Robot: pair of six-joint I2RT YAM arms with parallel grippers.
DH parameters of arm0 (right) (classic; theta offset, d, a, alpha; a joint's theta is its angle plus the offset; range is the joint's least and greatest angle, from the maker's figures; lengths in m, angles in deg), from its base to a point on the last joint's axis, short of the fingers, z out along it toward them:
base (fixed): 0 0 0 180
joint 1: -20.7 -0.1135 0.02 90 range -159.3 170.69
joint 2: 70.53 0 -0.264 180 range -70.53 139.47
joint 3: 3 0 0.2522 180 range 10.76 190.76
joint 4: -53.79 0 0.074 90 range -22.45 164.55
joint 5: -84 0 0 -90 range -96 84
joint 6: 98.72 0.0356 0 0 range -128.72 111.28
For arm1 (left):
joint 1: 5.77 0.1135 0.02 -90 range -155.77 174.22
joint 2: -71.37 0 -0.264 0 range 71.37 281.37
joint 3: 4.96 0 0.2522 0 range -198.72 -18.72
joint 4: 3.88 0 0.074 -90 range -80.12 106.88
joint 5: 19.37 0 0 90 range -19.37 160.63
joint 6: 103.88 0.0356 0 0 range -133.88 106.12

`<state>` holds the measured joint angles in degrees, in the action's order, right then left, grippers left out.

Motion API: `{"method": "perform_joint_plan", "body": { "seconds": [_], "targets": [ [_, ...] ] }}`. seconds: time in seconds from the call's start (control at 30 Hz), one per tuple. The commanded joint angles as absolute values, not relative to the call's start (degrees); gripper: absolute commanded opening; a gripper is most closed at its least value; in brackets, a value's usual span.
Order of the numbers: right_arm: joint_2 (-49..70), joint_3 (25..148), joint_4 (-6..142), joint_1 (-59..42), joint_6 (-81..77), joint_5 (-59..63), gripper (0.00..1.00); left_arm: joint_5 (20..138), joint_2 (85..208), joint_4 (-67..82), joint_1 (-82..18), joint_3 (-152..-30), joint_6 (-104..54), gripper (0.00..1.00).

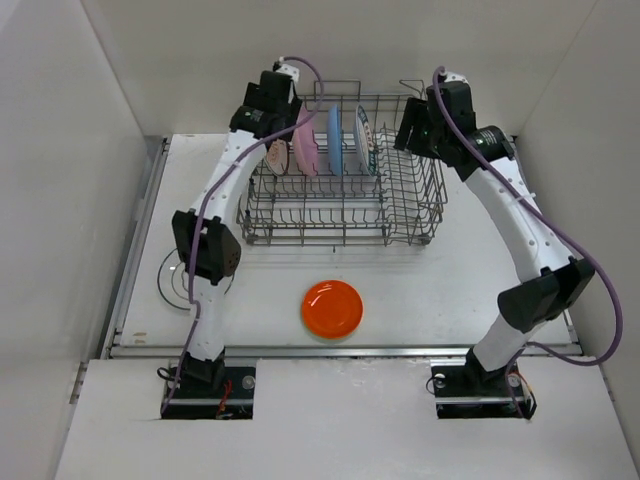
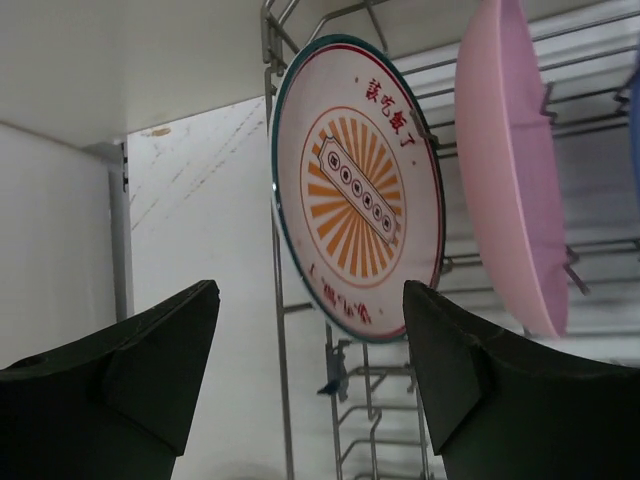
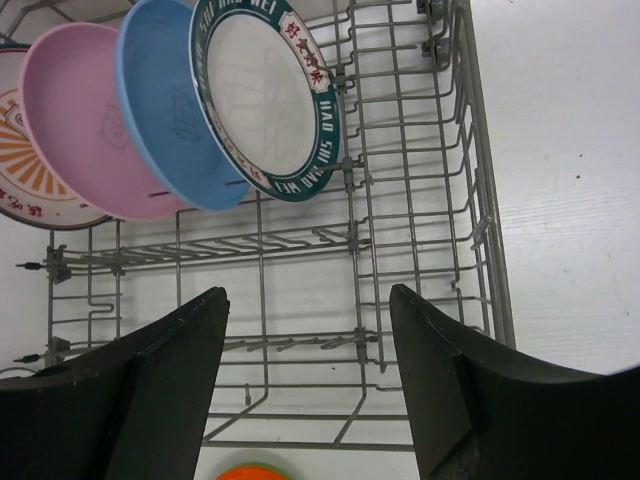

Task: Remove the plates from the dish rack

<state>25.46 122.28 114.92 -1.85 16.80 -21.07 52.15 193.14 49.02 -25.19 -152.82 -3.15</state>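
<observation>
While the grey wire dish rack (image 1: 330, 215) sits upper centre in the top view, we see glossy round plates on edge between its tines: sunburst plate (image 2: 355, 190), pink plate (image 2: 510, 170), blue plate (image 3: 170, 120), teal-rimmed plate (image 3: 265, 95). Our left gripper (image 2: 310, 300) gapes empty before the sunburst plate, and our right gripper (image 3: 308, 300) gapes empty over the rack's wires. A smooth orange plate (image 1: 332, 308) lies flat on the white table (image 1: 450, 290), lower centre.

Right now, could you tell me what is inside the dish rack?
Upright in the dish rack: teal-rimmed plate, blue plate, pink plate, orange-patterned plate. Each partly hides the next.
</observation>
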Motion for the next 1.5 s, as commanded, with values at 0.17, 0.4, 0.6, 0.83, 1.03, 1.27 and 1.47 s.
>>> {"method": "perform_joint_plan", "body": {
  "seconds": [0.17, 0.4, 0.6, 0.83, 1.03, 1.27, 1.47],
  "targets": [
    [25.1, 120.97, 109.48, -0.84, 12.29, -20.95, 0.72, 28.88, 200.57, 36.6, -25.99, -156.09, -1.4, 0.68],
    [24.57, 118.16, 109.47, -0.84, 12.29, -19.72, 0.72, 38.8, 201.97, 44.41, -25.47, -153.9, -6.13, 0.51],
    [24.48, 117.46, 110.26, -0.84, 12.29, -20.24, 0.72, 45.74, 201.98, 48.82, -23.45, -153.1, -11.32, 0.17],
    [20.88, 109.38, 106.05, -0.84, 12.29, -22.44, 0.72, 51.64, 195.58, 48.73, -23.44, -153.63, -16.77, 0.0],
    [19.57, 107.62, 104.64, -0.84, 12.29, -19.46, 0.72, 50.94, 192.84, 48.47, -23.44, -158.29, -16.08, 0.0],
    [18.76, 107.78, 103.84, -3.91, 11.59, -22.43, 0.72, 52.35, 189.24, 47.15, -23.44, -158.99, -13.08, 0.0],
    [20.18, 109.63, 105.08, -6.02, 10.44, -22.97, 0.71, 49.63, 187.47, 45.3, -25.46, -161.19, -9.31, 0.0]
  ]
}}
